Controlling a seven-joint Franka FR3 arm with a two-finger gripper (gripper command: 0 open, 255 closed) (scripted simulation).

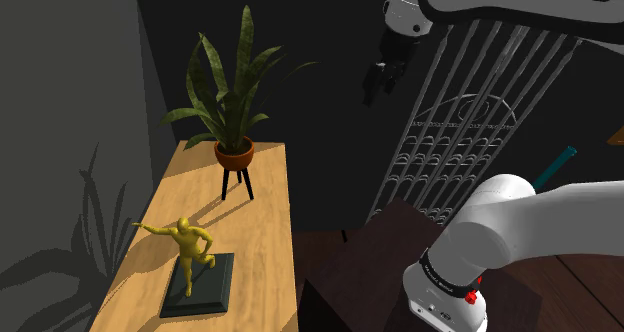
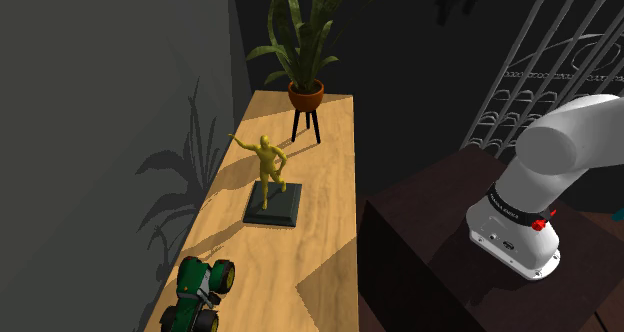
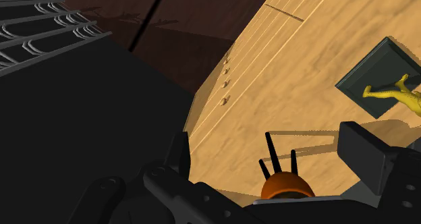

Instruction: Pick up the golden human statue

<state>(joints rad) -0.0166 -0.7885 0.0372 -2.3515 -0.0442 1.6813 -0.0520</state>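
- Golden statue (image 1: 190, 242), shoulder view: it stands upright on a dark flat base (image 1: 200, 288) on the wooden surface (image 1: 265, 210). It sits at 7 o'clock from the potted plant (image 1: 236, 152), clear of it. The hand (image 1: 378, 80) hangs high at 2 o'clock from the statue, well apart.
- Second exterior view: the statue (image 2: 267, 165) stands between the potted plant (image 2: 307, 93) at 1 o'clock and a green toy tractor (image 2: 200, 295) at 7 o'clock, touching neither. One thin arm reaches out toward 10 o'clock.
- Wrist view: the hand (image 3: 266, 140) is released. Its fingers stand apart with nothing clasped, and the plant's orange pot lies below the gap. The statue (image 3: 395, 98) lies beyond one finger, outside the gap.
- Handling, as a judgement: the figure looks rigid, hard and smooth, so expect a slippery grip with no give.
- The outstretched arm and slim legs are the likely weak points.
- The base probably carries much of the weight, which keeps the load bottom-heavy.
- Take hold across the torso or hips, fingers either side, and never by the arm.
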